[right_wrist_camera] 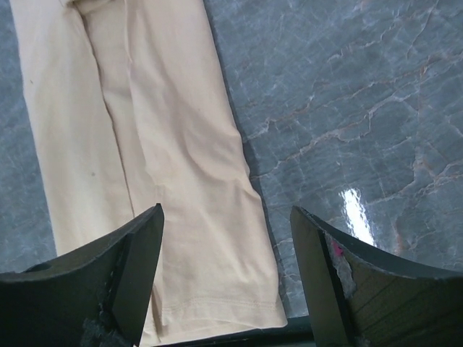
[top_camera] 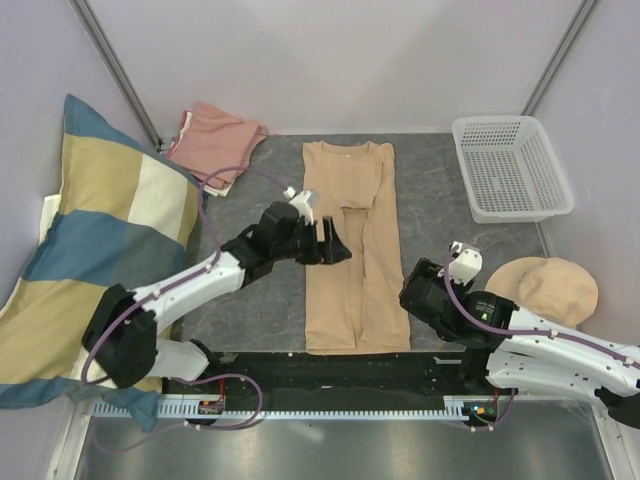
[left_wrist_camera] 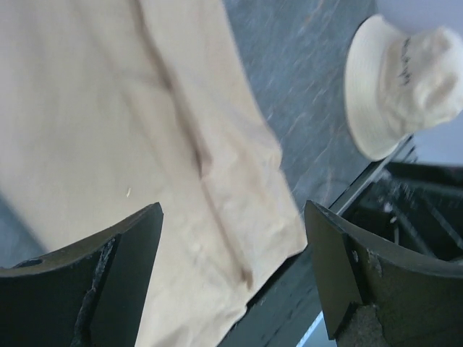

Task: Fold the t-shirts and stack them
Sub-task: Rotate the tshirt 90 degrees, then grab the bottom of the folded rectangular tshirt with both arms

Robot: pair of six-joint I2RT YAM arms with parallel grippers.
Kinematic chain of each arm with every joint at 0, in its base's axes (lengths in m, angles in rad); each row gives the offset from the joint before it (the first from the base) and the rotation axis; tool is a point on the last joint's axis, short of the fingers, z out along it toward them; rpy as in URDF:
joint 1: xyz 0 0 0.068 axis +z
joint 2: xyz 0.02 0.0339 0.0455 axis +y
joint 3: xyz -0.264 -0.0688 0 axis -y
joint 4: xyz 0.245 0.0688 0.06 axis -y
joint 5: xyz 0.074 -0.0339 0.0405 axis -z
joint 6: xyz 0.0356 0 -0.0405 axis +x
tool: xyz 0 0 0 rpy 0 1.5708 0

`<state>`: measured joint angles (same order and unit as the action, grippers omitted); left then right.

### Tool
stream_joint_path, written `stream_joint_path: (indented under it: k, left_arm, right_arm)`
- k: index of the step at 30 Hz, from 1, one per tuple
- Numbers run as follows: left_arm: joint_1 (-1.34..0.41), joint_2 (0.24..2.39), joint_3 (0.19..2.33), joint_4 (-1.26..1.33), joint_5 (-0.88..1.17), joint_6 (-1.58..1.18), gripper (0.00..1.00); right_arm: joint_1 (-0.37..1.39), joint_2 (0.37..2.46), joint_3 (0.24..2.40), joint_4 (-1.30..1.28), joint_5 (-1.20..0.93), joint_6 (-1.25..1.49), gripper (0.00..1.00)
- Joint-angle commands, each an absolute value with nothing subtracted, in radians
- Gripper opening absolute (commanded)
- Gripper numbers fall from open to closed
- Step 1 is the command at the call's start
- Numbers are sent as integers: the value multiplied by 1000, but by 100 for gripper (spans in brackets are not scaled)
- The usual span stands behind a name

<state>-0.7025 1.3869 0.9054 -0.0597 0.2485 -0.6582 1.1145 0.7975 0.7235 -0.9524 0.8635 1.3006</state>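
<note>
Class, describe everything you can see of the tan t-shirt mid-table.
The tan t-shirt is plain, soft-looking cloth, its sides folded inward into a narrow strip. It lies flat on the grey marbled table, neckline at the far end, hem at the near end. The open left gripper is above its middle.

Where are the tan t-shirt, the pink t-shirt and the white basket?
tan t-shirt (top_camera: 375, 280): top external view, middle of the folded cloth.
pink t-shirt (top_camera: 215, 140): top external view, centre of the cloth.
white basket (top_camera: 466, 170): top external view, its left rim.
</note>
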Motion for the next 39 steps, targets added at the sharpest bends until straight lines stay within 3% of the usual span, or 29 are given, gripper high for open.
stream_joint_path:
  k: [1,12,19,29,39]
  left_arm:
    - [-762,1232,709,-149,138,-733,86]
    - [-850,1013,479,-225,52,-864,85]
    - [-867,922,408,-278,45,-922,83]
    - [-1037,1009,405,-288,-29,-1026,79]
    - [-1061,1023,388,-275,-49,-1063,77]
  right_arm:
    - [1112,788,666,-896,795,1304,79]
    - [1112,876,560,-818,586,1269,88]
    - [1112,793,477,-807,482,1275,86]
    - [1112,807,459,-801,397,1301,83]
    - [1111,810,416,-766,362,1322,76]
